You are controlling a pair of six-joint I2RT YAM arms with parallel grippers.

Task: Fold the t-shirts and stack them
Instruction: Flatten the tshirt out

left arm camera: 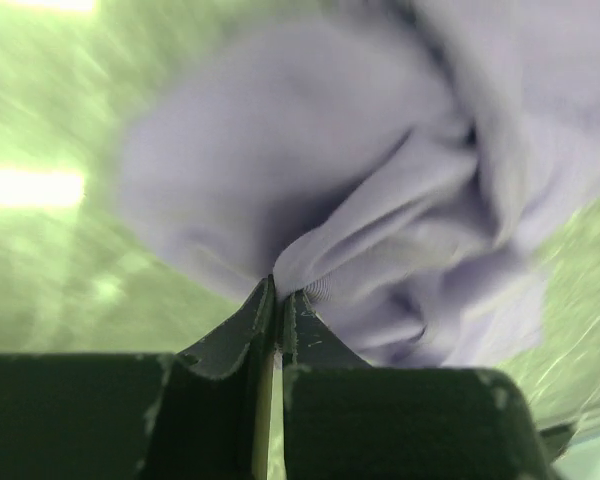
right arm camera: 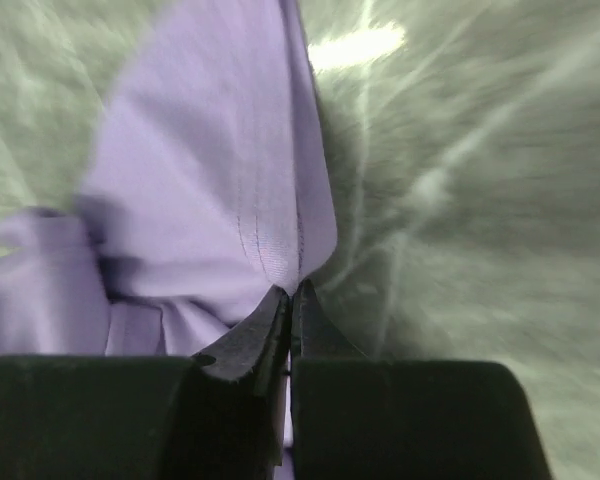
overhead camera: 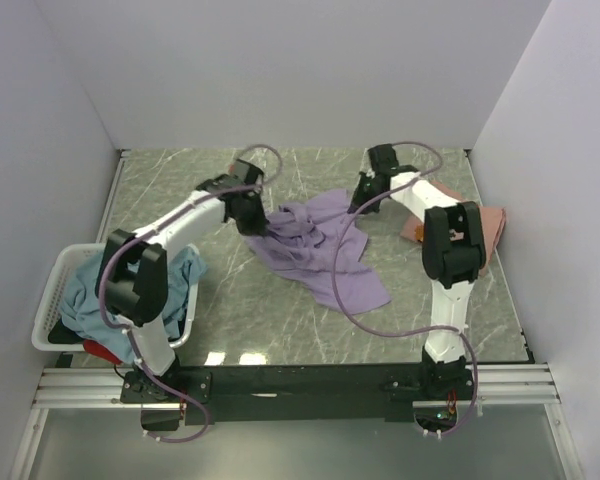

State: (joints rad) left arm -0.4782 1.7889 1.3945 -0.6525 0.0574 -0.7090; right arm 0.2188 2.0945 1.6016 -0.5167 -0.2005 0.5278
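A lavender-purple t-shirt (overhead camera: 315, 250) lies crumpled in the middle of the marble table. My left gripper (overhead camera: 250, 222) is shut on its left edge; in the left wrist view the cloth (left arm camera: 380, 180) bunches up from the closed left gripper (left arm camera: 280, 292). My right gripper (overhead camera: 360, 195) is shut on the shirt's upper right edge, and the right wrist view shows a stitched hem (right arm camera: 270, 240) pinched at the right gripper (right arm camera: 292, 290). A salmon-pink t-shirt (overhead camera: 492, 228) lies at the right behind the right arm. A teal-blue t-shirt (overhead camera: 85, 295) fills the basket, with a red t-shirt (overhead camera: 102, 351) peeking out beneath it.
A white slatted basket (overhead camera: 50, 300) stands at the table's left edge beside the left arm. Grey walls close the table on three sides. The black rail (overhead camera: 300, 382) with both arm bases runs along the near edge.
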